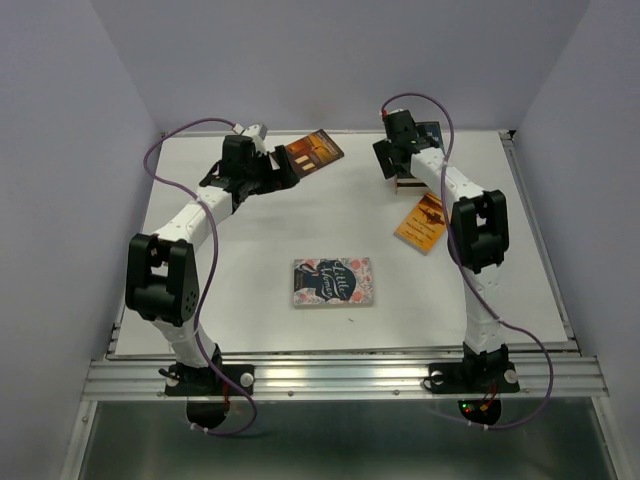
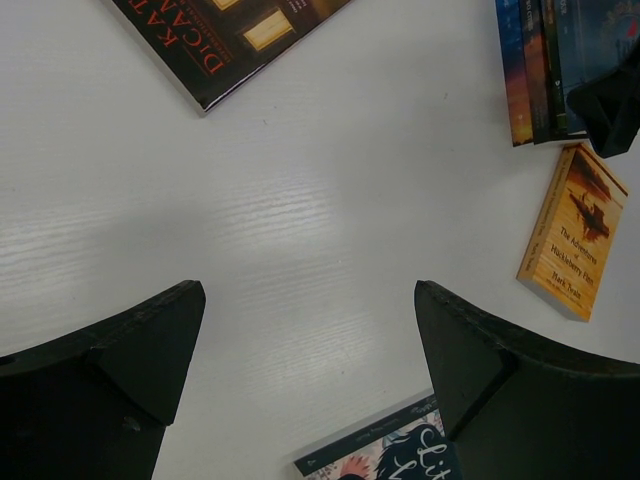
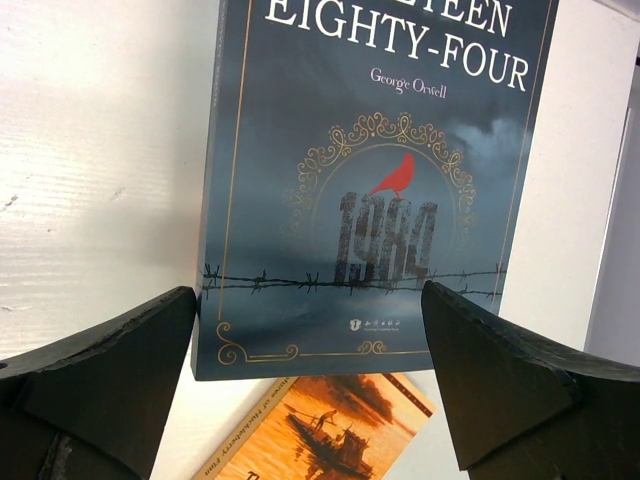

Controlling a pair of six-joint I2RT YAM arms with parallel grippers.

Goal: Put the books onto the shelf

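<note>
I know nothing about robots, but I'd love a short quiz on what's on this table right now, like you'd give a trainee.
1. True or false: the right tool is clamped shut on the Orwell book.
2. The flowered book lies: A flat, cover up; B standing on its edge; C opened at the middle.
3. Fill in: the bird on the Orwell cover is ____.
Key: 1 false, its jaws stand wide open and grip nothing; 2 A; 3 red.
</note>
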